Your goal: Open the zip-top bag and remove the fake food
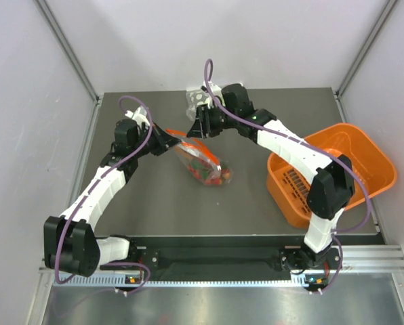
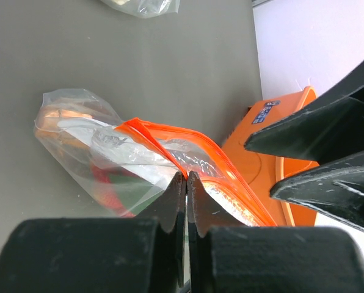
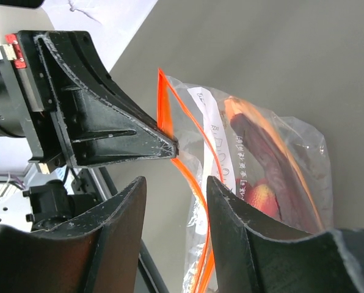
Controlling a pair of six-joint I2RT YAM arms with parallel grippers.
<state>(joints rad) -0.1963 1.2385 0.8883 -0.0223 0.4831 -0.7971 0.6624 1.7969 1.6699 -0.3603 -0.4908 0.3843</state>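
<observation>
1. A clear zip-top bag point(image 1: 203, 162) lies mid-worktop point(image 1: 154, 203), with its orange zip strip point(image 2: 146, 129) at its 10 o'clock end.
2. The left tool point(image 2: 186, 177) is pinched closed on that strip.
3. The right tool point(image 3: 176, 181) stands parted, and the strip shows in its gap.
4. The fake food point(image 1: 214, 176), red pieces, sits inside the bag.
5. An orange basket point(image 1: 365, 152) stands at the bag's 3 o'clock.

Orange basket point(image 1: 362, 150), second clear bag point(image 1: 192, 103), grey table point(image 1: 154, 203)

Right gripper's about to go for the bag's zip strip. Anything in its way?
Nothing visible. The right gripper stands open, and the zip-top bag's orange zip strip appears to run through its gap. The left gripper, shut on that strip, sits close beside, leaving little room.
</observation>
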